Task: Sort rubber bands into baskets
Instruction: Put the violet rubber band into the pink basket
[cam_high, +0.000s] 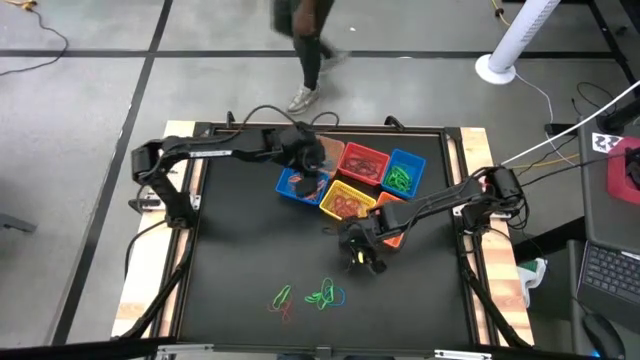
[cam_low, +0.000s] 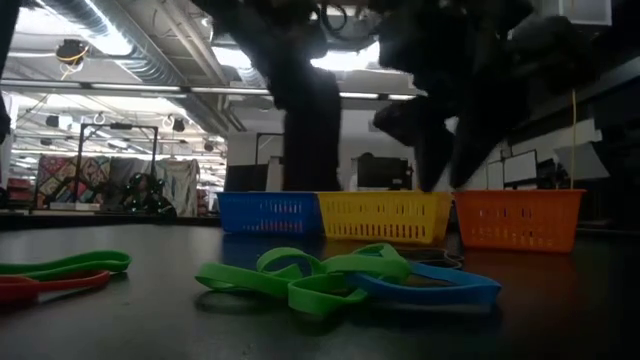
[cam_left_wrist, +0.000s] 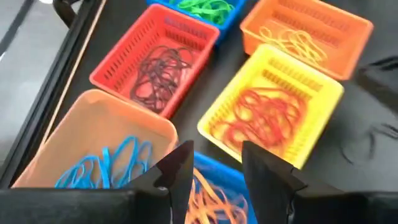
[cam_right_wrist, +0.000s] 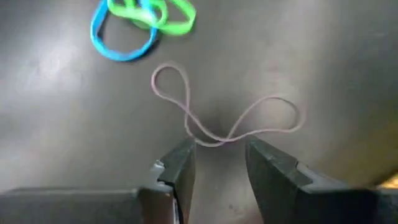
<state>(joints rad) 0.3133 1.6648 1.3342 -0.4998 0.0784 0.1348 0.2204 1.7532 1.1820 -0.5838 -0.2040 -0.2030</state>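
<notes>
Pale rubber band (cam_right_wrist: 217, 121), twisted flat on the worktop just ahead of the right gripper (cam_right_wrist: 217, 165), long axis crosswise to its parted, empty fingers; left gripper (cam_left_wrist: 214, 168), fingers apart, over the baskets (cam_left_wrist: 273, 112).

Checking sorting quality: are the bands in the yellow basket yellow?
No, the yellow basket holds red rubber bands, seen in the left wrist view.

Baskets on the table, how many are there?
6, clustered at the table's far middle: tan-orange basket, red basket, blue basket holding green bands, second blue basket under the left arm, yellow basket, orange basket.
</notes>
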